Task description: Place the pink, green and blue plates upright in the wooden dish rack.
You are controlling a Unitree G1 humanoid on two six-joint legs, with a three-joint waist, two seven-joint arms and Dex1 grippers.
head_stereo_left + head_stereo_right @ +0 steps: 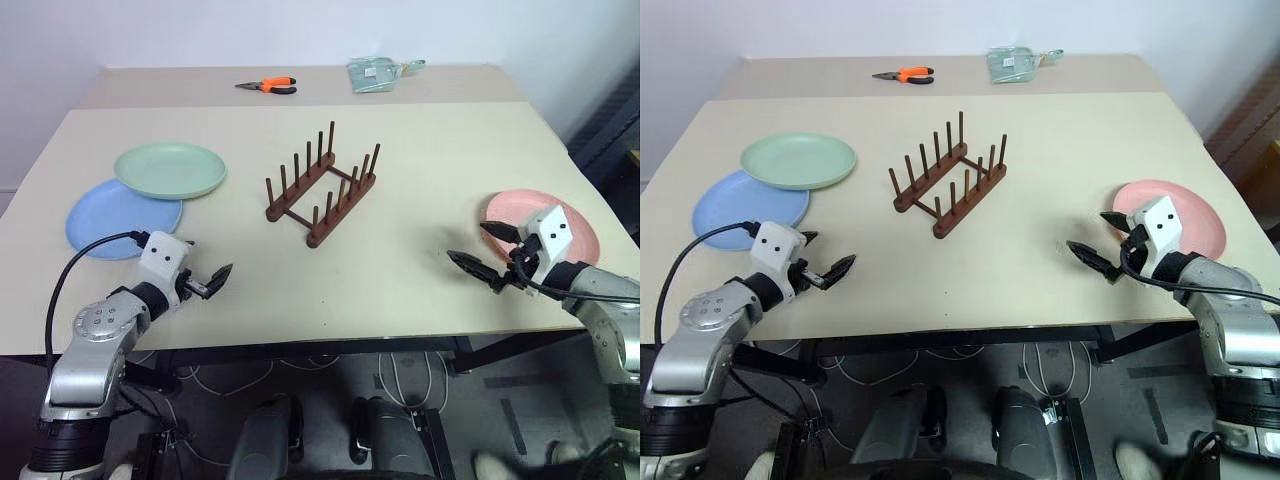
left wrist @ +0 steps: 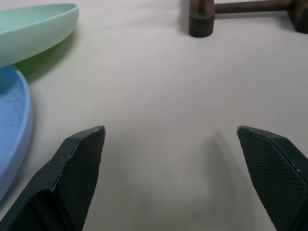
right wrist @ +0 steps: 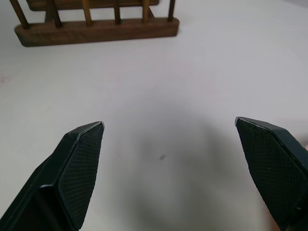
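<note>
The pale green plate (image 1: 170, 170) lies at the table's left, overlapping the far edge of the light blue plate (image 1: 115, 220). The pink plate (image 1: 560, 225) lies flat at the right, partly behind my right gripper. Between them, mid-table, stands the dark wooden dish rack (image 1: 322, 185), with nothing among its pegs. My left gripper (image 1: 205, 262) hovers open just right of the blue plate, holding nothing. At the pink plate's left rim my right gripper (image 1: 467, 240) is open and holds nothing. The left wrist view shows the green plate (image 2: 33, 29), the blue plate (image 2: 12, 120) and the rack's end (image 2: 202, 21).
Orange-handled pliers (image 1: 270, 86) and a greenish packet (image 1: 378, 73) lie at the table's far edge. Bare tabletop (image 1: 420, 150) surrounds the rack. Both grippers are near the table's front edge.
</note>
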